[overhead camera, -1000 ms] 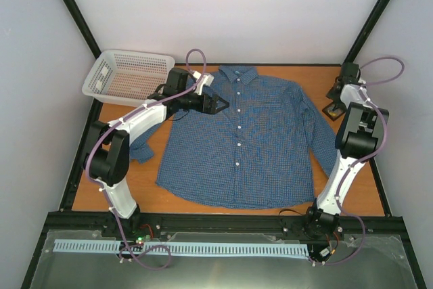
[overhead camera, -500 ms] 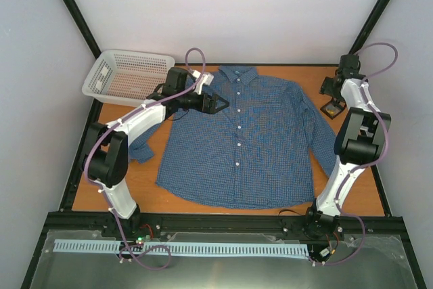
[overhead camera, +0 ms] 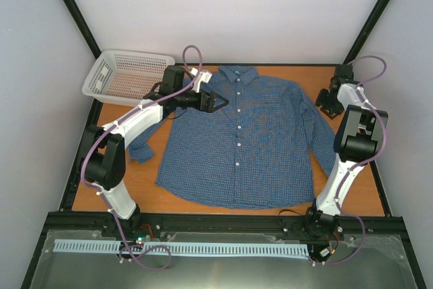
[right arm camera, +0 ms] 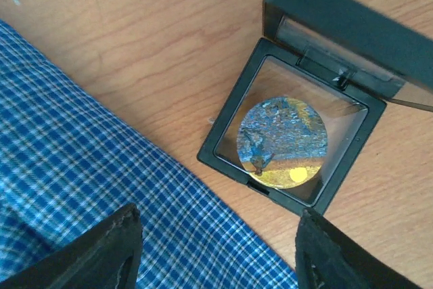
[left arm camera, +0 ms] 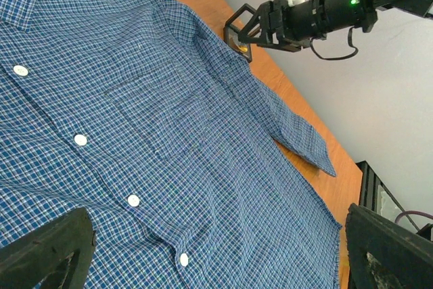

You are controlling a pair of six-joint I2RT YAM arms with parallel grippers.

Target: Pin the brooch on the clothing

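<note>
The clothing (overhead camera: 240, 137), a blue checked shirt with white buttons, lies flat on the orange table. It also shows in the left wrist view (left arm camera: 155, 120) and the right wrist view (right arm camera: 88, 187). The brooch (right arm camera: 283, 141), a round disc with a blue and yellow picture, sits in an open black box (right arm camera: 335, 21) just off the shirt's sleeve. My right gripper (right arm camera: 216, 255) is open and hovers above the box and sleeve edge; from the top camera it (overhead camera: 329, 101) covers the box. My left gripper (overhead camera: 220, 103) is open and empty above the shirt's chest, near the collar.
A white plastic basket (overhead camera: 128, 76) stands at the back left of the table (overhead camera: 149, 181). The shirt's left sleeve (overhead camera: 141, 150) lies folded under my left arm. Grey walls and black frame posts close in the back and sides.
My right gripper has swung from the back right corner leftwards over the open box. My left gripper has shifted only slightly above the shirt.
</note>
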